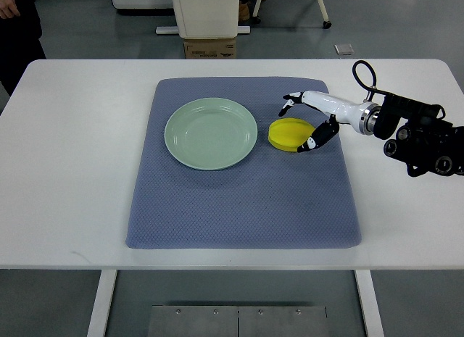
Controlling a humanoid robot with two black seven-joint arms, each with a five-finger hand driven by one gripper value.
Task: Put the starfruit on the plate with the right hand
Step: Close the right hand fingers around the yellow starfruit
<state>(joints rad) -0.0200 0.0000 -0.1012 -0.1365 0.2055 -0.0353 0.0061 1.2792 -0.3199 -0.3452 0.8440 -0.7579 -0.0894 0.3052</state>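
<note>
A lab or test room — bare grey floor (87,32); white table (72,134); equipment bases and a cardboard box (210,48) behind.

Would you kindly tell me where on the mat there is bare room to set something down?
The mat's whole near half, below the plate, lies bare, as does the white table left of the mat. It is crowded at the mat's far right, where the right hand straddles the yellow starfruit beside the plate.

The right hand (308,122) is glossy white with black fingertips, a black wrist, and a looped black cable.
</note>
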